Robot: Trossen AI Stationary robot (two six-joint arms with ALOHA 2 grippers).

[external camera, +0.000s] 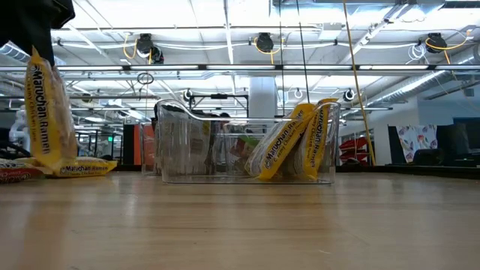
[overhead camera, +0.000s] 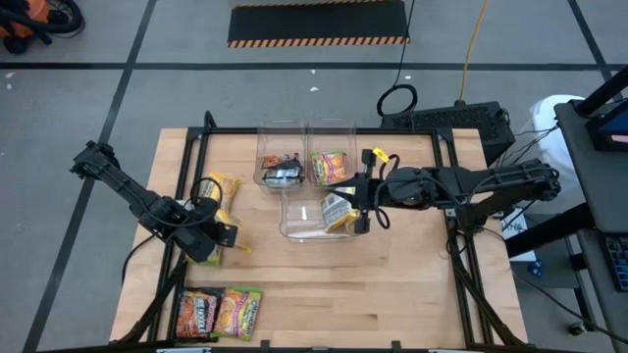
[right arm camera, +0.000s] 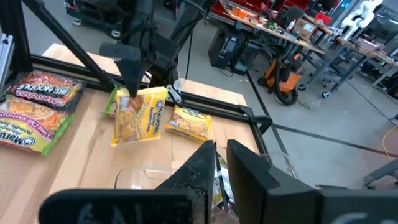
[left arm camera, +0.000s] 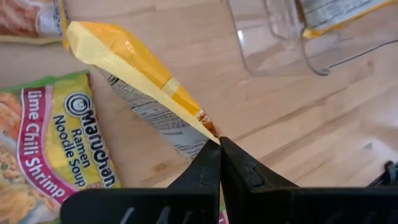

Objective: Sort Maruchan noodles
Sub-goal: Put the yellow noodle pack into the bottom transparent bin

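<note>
The left pincer [overhead camera: 218, 235] is clamping the corner of a yellow packet [left arm camera: 134, 59], its fingers [left arm camera: 205, 168] pressed together on the seam, so the packet is hanging upright just above the desk [overhead camera: 392, 284]. The left arm is reaching in from the desk's left edge, bent at the elbow.

The right pincer [overhead camera: 365, 211] is hovering over the front clear bin [overhead camera: 294, 227], its fingers [right arm camera: 199, 165] standing slightly apart with nothing visibly between them. The right arm is stretching nearly straight across from the desk's right side.

A second yellow packet [overhead camera: 228, 188] is lying flat on the desk just beyond the held one. Near the desk's front left corner, an orange-red packet [overhead camera: 197, 314] and a lime-green packet [overhead camera: 241, 312] are lying side by side.

Two yellow packets [external camera: 289, 142] are leaning on edge in the front bin. Behind it, the left rear bin [overhead camera: 263, 157] is holding a dark packet [overhead camera: 283, 173], and the right rear bin [overhead camera: 345, 132] is holding a lime-green and yellow one [overhead camera: 331, 165].

In the low view the left pincer is cut off at the top, and the rear bins' contents are hard to make out through the plastic.
</note>
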